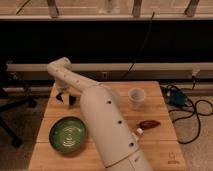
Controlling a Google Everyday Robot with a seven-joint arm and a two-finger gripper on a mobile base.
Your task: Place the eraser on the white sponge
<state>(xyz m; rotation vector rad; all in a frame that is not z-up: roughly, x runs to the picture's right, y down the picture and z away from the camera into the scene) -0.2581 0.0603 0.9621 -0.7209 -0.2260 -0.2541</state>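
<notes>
My gripper [65, 98] hangs low over the far left corner of the wooden table [155, 150], at the end of the white arm [107, 127] that reaches in from the bottom of the view. Dark shapes sit at the gripper's tip, close to the table top. I cannot tell whether any of them is the black eraser. The white sponge does not show apart from the gripper; it is hidden or out of view.
A green bowl [68, 134] sits front left, close to the arm. A translucent white cup [136, 96] stands mid right and a dark red-brown elongated object [149, 123] lies right. Cables and a blue box [176, 98] lie off the right edge. A chair base stands left.
</notes>
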